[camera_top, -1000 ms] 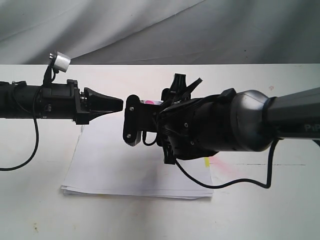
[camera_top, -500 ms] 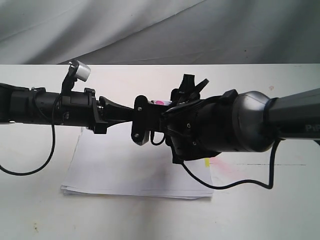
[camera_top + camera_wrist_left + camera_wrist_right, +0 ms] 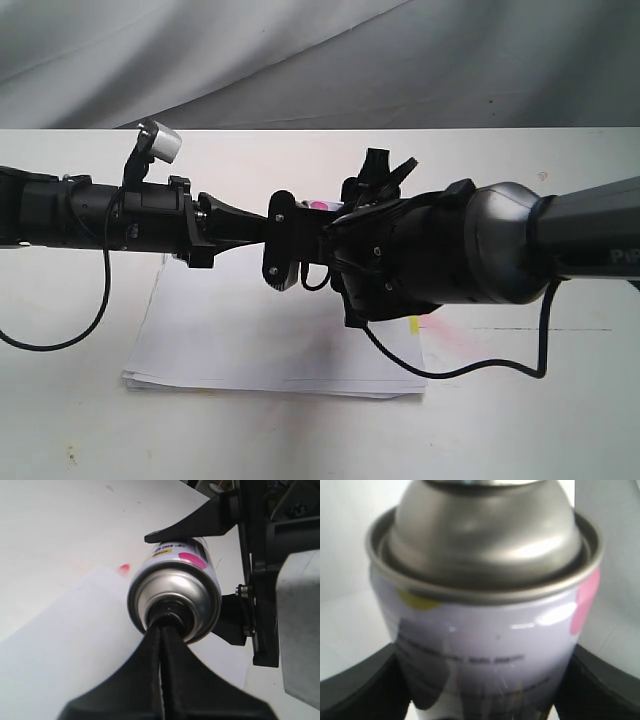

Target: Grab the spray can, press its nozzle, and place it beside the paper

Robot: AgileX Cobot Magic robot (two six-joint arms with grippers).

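Note:
The spray can is a silver cylinder with a pale label and pink dots, held lying sideways in the air above the paper. My right gripper is shut on its body, with a black finger on either side. Its domed silver top fills the right wrist view. My left gripper is shut, and its joined fingertips press against the black nozzle at the centre of the dome. In the exterior view the left gripper meets the right one, and almost all of the can is hidden.
The paper lies on a white table with a grey cloth behind it. A yellow tab and a pink stain sit at the paper's right edge. Black cables hang from both arms over the table.
Over the last second my left gripper moved right until its tips reached the can's top. The right gripper and can shifted slightly right. Nothing has moved in the last half second.

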